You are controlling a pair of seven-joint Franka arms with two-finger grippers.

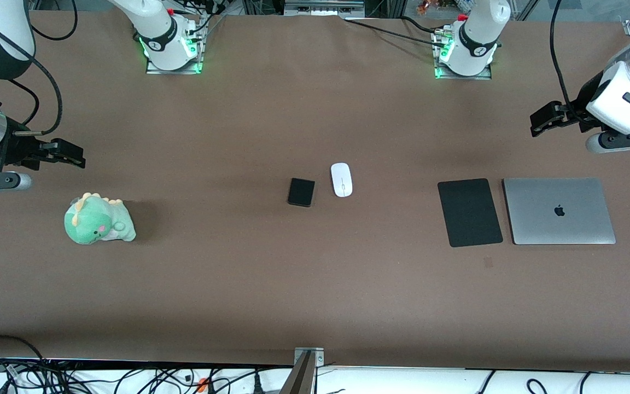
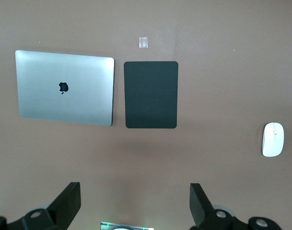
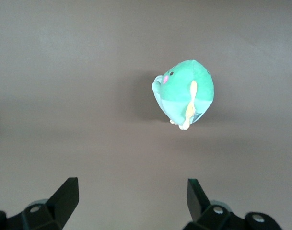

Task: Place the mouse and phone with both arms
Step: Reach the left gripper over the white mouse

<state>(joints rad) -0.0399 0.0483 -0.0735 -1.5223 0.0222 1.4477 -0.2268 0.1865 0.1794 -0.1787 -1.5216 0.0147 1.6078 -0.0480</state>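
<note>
Front view shows the mouse [image 1: 341, 179] and the phone [image 1: 301, 192] lying side by side at the centre of the frame on the brown table [image 1: 315, 295], close but not touching, the mouse toward the left arm's end. Neither is held.

At centre right lie a black mouse pad [image 1: 469, 212] and a closed silver laptop [image 1: 558, 210], just beside each other with a narrow gap. A green plush dinosaur [image 1: 98, 220] sits at middle left.

Left gripper [image 1: 546, 119] hangs at the upper right edge of the frame, over bare table above the laptop in the picture. Its wrist view shows both fingers [image 2: 68, 201] spread wide with nothing between them, and the mouse at that frame's right edge.

Right gripper [image 1: 69, 153] hangs at the left edge of the frame, over bare table just above the dinosaur in the picture. Its fingers [image 3: 65, 196] are likewise spread wide and empty.
</note>
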